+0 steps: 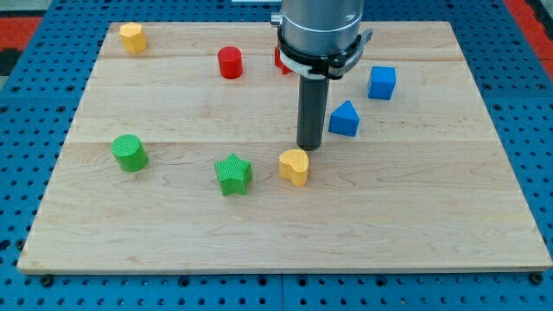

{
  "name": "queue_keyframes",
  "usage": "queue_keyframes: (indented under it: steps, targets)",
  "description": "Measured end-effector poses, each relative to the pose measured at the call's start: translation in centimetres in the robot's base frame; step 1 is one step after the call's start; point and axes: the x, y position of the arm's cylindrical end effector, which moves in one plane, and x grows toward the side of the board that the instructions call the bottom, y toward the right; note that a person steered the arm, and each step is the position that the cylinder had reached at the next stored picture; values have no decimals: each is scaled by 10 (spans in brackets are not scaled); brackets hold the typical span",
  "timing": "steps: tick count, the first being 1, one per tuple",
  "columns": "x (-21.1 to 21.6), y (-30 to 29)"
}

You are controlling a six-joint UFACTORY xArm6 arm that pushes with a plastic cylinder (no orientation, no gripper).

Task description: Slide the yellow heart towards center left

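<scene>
Yellow heart: sits a little below the middle of the wooden board, just right of the green star and well apart from the board's left edge.
My tip: at the rod's lower end, just above and slightly right of the heart in the view; whether it touches the heart's upper edge I cannot tell.
Tool state: a plain rod, no jaws to open or close, and it holds nothing.
How the heart will handle: it looks like a small, rigid, light block with smooth sides; I judge it will slide readily on the smooth wood and turn if pushed off-centre.
Where to press: no grasp is possible, so contact belongs on the heart's right-hand side, near the middle of that face, pushing toward the view's left.
Position for that: I judge the tip needs to come round further to the heart's right before pushing.
Obstacle: the green star lies directly on the leftward path, close to the heart; a straight push would likely drive one into the other.
Further left: the green cylinder stands near the centre-left area.
Bystanders: blue triangle block, blue cube, red cylinder, a second yellow block at top left, all clear of the route.
Hidden: a red block partly behind the arm, shape unclear.
</scene>
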Motion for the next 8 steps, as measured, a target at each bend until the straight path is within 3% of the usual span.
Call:
queue_keyframes:
  steps: [4,5,6,8]
  targets:
    - [-5,-1]
    - [27,40]
    - [65,-2]
    - [-31,-124]
